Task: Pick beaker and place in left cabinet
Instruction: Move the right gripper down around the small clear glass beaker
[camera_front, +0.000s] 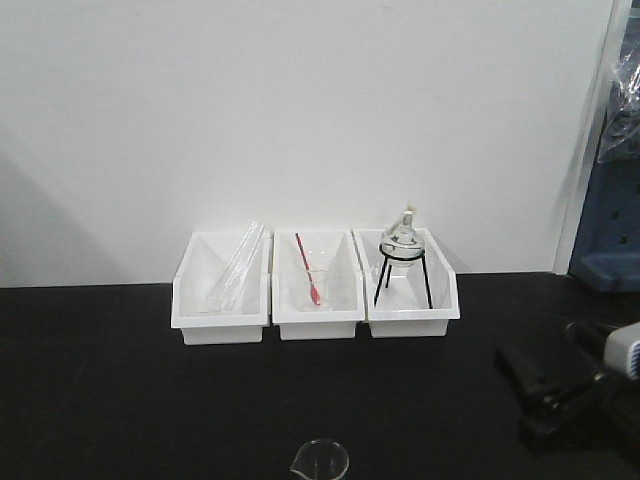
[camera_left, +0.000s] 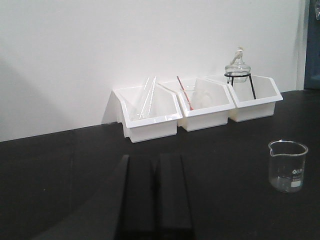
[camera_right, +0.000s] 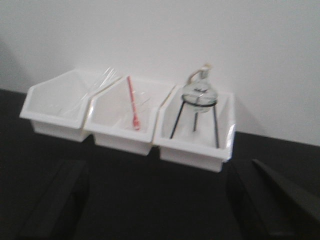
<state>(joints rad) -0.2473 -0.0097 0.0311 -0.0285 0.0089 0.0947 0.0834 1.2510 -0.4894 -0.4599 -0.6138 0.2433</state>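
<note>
Nothing is done yet. The beaker (camera_left: 288, 166) stands upright and untouched on the black bench (camera_left: 60, 165), well short of the white bins (camera_left: 150, 120) (no cabinet in view). The left gripper (camera_left: 156, 170) has its jaws pressed together, empty, while the right gripper (camera_right: 162, 172) has its jaws spread wide. Grasping, carrying and placing are all left.

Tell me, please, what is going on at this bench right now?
A two-armed robot is set to pick up the beaker, but nothing is held yet. It stands upright and alone on the black table, in front of three white bins along the wall. The left gripper has its fingers closed together and empty, with the beaker off to its right. The right gripper has its fingers spread wide, also empty. The left cabinet is not in view.
</note>
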